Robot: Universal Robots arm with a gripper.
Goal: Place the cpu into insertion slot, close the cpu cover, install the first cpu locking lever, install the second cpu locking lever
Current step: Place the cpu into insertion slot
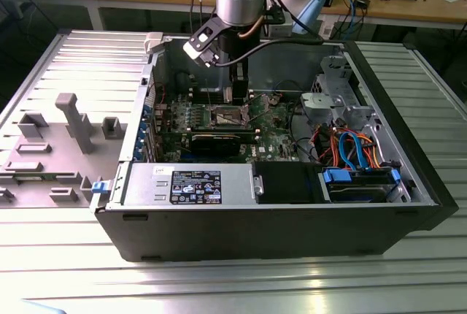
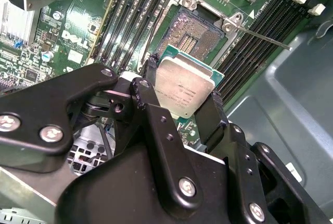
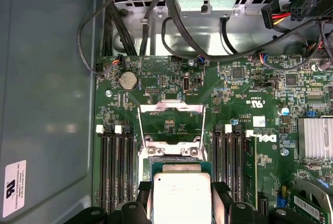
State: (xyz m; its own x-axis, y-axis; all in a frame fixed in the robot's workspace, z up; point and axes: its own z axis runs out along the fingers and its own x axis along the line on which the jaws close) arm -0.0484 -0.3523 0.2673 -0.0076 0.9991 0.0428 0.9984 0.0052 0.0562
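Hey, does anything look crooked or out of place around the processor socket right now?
Nothing stands out. The cpu is clamped between the jaws of the gripper, over the open insertion slot and not seated in it. The cpu cover is swung up and a locking lever stands free, which suits loading.

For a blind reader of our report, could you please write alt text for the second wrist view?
The gripper clamps the cpu, a silver-topped square chip, with the bare insertion slot just beyond it on the green motherboard. Long black memory slots run along both sides of the slot.
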